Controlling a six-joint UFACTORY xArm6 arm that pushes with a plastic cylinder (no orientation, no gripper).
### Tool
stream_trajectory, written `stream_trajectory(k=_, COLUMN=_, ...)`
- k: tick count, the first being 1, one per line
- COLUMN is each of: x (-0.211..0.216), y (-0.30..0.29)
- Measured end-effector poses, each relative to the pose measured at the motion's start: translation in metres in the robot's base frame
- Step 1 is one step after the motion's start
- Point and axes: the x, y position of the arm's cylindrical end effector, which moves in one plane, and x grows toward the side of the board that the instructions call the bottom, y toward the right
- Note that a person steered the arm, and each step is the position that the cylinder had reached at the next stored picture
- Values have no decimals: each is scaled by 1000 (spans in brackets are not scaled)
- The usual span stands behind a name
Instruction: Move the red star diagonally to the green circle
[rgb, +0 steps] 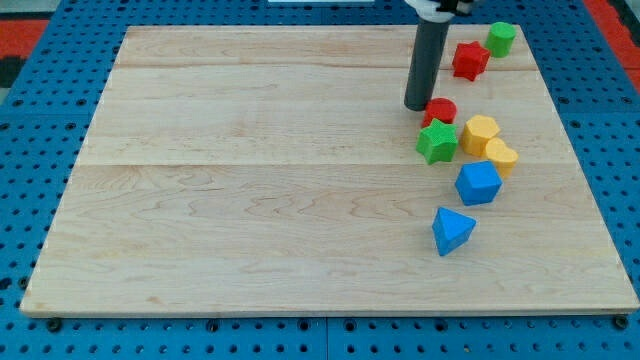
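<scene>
My tool is a bare rod with no jaws, holding nothing; my tip (417, 106) rests just left of the red cylinder (440, 110). My arm hangs upright from the tabletop's (250, 200) top edge. The red star (469, 60) sits beside the green circle (501, 38) near the top-right corner.

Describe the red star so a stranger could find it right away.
Look at the wooden board's top right corner in the view. Two blocks sit there: the green circle nearest the corner, and the red star just lower left of it, the only red, pointed block there.
</scene>
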Motion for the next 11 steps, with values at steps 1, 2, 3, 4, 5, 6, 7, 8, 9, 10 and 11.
stream_trajectory(k=1, x=2, y=0)
stream_trajectory(k=2, x=-31, y=42)
stream_trajectory(k=3, x=-31, y=84)
stream_trajectory(k=4, x=-36, y=117)
stream_trajectory(k=5, x=-59, y=130)
stream_trajectory(k=6, x=-79, y=96)
stream_trajectory(k=7, x=-97, y=-14)
stream_trajectory(k=8, x=-94, y=-21)
stream_trajectory(k=9, x=-100, y=36)
stream_trajectory(k=10, x=-124, y=55)
stream_trajectory(k=11, x=-166, y=10)
